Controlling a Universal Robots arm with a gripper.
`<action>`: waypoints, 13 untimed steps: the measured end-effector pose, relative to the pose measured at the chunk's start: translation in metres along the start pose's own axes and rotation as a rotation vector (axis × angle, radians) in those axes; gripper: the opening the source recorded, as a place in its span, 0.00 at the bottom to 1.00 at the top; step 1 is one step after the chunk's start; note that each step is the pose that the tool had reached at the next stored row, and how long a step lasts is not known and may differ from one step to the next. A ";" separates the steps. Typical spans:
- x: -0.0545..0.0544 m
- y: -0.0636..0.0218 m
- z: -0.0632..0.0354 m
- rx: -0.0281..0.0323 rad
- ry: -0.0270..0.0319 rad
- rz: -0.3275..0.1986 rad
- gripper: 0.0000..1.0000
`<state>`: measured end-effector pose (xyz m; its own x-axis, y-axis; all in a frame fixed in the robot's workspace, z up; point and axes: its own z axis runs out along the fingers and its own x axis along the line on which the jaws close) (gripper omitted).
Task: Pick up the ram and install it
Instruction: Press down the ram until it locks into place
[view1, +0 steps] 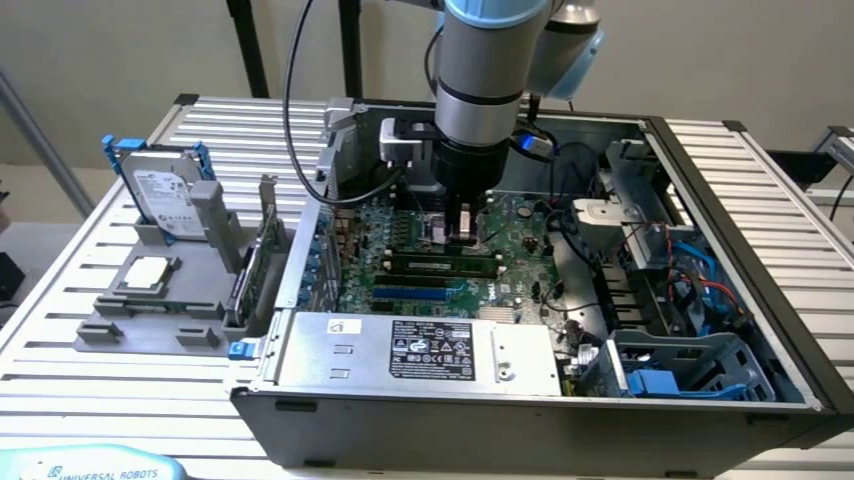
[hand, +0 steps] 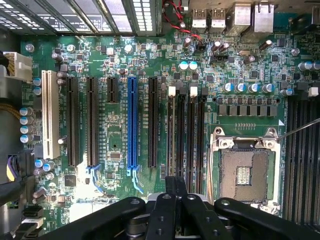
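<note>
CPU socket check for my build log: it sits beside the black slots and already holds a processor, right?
Not quite. The CPU socket does sit beside the black slots, but it is empty, with no processor in it, as the wrist view shows.

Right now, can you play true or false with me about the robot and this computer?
1. The end effector is down inside the open computer case, above the motherboard. True.
2. The square processor socket has a chip sitting in it. False: it is empty.
3. One long slot on the board is bright red. False: that slot is blue.
4. A hard drive stands upright outside the case, on the exterior view's left. True.
</note>
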<state>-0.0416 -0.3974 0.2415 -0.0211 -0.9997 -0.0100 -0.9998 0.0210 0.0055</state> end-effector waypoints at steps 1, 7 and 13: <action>0.000 0.0000 0.0000 0.0000 0.0000 0.000 0.11; 0.000 0.0000 0.0000 0.0000 -0.0005 0.000 0.11; 0.000 0.0032 0.0002 0.0003 -0.0004 0.000 0.11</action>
<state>-0.0448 -0.3973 0.2414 -0.0213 -0.9997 -0.0104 -0.9998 0.0212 0.0052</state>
